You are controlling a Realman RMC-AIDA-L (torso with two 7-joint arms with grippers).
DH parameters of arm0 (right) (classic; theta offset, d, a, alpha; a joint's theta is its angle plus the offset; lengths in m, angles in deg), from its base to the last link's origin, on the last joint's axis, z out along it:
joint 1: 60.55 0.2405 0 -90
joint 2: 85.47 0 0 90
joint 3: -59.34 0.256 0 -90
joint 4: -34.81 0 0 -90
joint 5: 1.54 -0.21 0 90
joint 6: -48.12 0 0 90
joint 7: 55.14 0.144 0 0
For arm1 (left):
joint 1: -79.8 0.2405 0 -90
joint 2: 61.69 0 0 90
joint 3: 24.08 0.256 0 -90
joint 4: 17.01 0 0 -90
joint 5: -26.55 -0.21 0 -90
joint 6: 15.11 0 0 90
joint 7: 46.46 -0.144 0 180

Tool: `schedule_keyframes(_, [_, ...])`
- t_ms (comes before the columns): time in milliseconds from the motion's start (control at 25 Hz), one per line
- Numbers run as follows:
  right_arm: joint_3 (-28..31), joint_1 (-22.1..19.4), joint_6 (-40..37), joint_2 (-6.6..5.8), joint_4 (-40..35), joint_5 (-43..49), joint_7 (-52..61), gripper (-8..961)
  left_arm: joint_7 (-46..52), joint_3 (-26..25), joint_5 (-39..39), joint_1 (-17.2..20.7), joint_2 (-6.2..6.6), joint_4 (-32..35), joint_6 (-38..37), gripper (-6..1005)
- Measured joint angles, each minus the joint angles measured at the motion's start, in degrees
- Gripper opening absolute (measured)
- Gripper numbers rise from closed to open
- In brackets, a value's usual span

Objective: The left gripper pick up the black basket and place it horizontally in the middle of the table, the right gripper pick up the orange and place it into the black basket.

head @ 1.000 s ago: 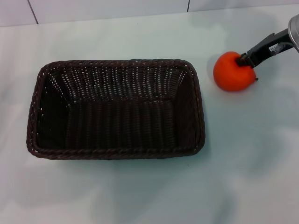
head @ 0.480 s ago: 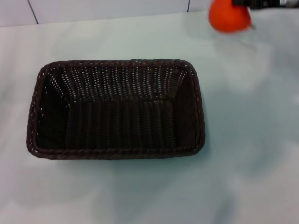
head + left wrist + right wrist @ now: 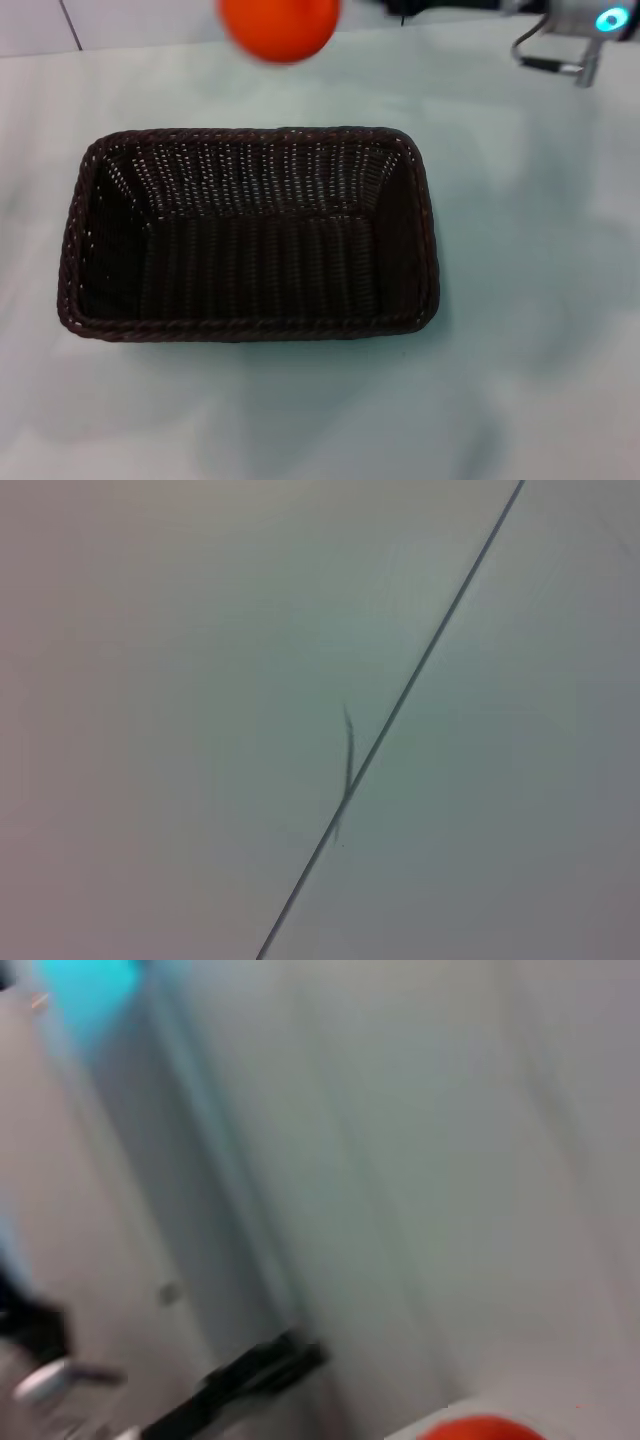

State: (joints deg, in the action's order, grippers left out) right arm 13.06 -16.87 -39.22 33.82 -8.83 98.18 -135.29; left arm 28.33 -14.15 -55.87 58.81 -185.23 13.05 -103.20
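Soft, even light is cast over the table [image 3: 520, 300], with faint shadow near the black basket [image 3: 250, 235]. The orange [image 3: 280, 25] is motion-blurred; the right wrist view is heavily smeared.

We find the basket [image 3: 248, 235] lying lengthwise on the table [image 3: 530, 300], left of centre in the head view. The orange [image 3: 279, 25] sits above and behind the basket's far rim, at the view's top edge. The right arm [image 3: 560, 25] lies far right, behind the basket.
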Motion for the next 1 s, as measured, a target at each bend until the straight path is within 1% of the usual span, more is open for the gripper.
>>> schedule_keyframes(40, [0.00, 0.00, 0.00, 0.00, 0.00, 0.00, 0.00, 51, 0.00, 0.00, -0.02, 0.00, -0.02, -0.01, 0.01, 844])
schedule_keyframes(160, [-4.38, 1.28, -0.38, 0.10, 2.65, -0.27, -2.26, 52, 0.00, 0.00, -0.07, 0.03, -0.03, -0.01, 0.01, 844])
schedule_keyframes(320, [-8.50, 1.33, -0.98, 0.11, 3.80, -0.44, -5.40, 65, -0.25, 0.02, -0.10, 0.22, -0.12, -0.45, -0.07, 843])
schedule_keyframes(560, [-8.27, 0.11, 0.78, 0.02, 5.72, -0.59, -8.41, 273, -0.48, 0.00, -0.11, 0.10, -0.20, -0.82, -0.17, 843])
schedule_keyframes(680, [-6.37, -1.42, 1.70, 0.08, 6.25, -2.01, -11.83, 421, -2.77, -0.01, 0.18, -0.38, -0.26, -2.15, -0.80, 843])
schedule_keyframes(760, [-4.99, -2.89, 2.95, 0.18, 7.77, -5.36, -16.35, 519, -4.42, -0.18, 0.23, -0.53, -0.27, -2.96, -0.99, 844])
schedule_keyframes(880, [-3.42, -5.67, 5.70, 0.21, 10.82, -12.61, -24.99, 598, -7.79, -0.50, 1.41, -0.51, -0.35, -4.75, -1.28, 844])
schedule_keyframes(1000, [-1.26, -8.67, 8.42, 0.23, 15.02, -22.12, -35.63, 678, -14.14, -0.61, 4.33, 0.12, -0.47, -7.43, -2.31, 844])
